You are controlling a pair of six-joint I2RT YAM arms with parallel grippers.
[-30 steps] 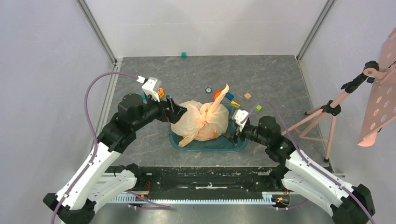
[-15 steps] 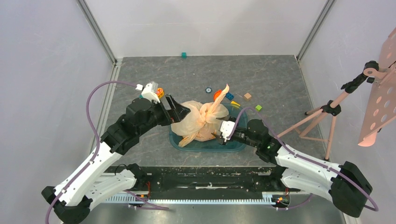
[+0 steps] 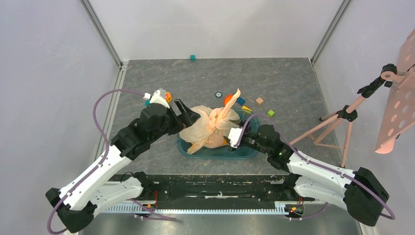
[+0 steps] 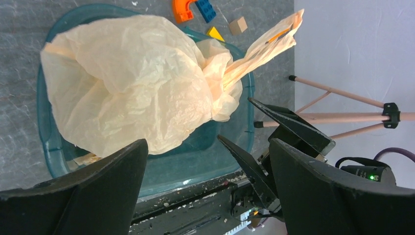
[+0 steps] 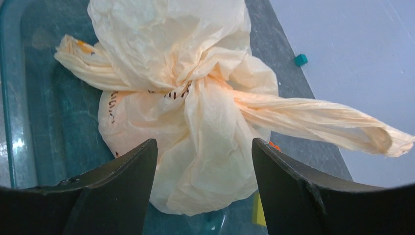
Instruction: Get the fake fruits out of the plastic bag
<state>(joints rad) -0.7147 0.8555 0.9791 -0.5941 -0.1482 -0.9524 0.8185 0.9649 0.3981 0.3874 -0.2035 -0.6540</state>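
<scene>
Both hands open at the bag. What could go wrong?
1. The crinkly pale peach plastic bag is knotted shut; gripping its body may lift it whole, contents unseen inside.
2. It sits in the teal transparent tub; a pull could drag the tub along.
3. The right hand straddles thin film, which may tear.

Fixed overhead view from high at six o'clock, looking down and toward twelve over the whole bench [image 3: 293,83]. Left wrist view sits close, looking from nine o'clock toward three. Right wrist view, closer still, looks from four o'clock toward eleven. All three share the plastic bag [image 3: 208,128] in its teal tub [image 3: 210,153]
</scene>
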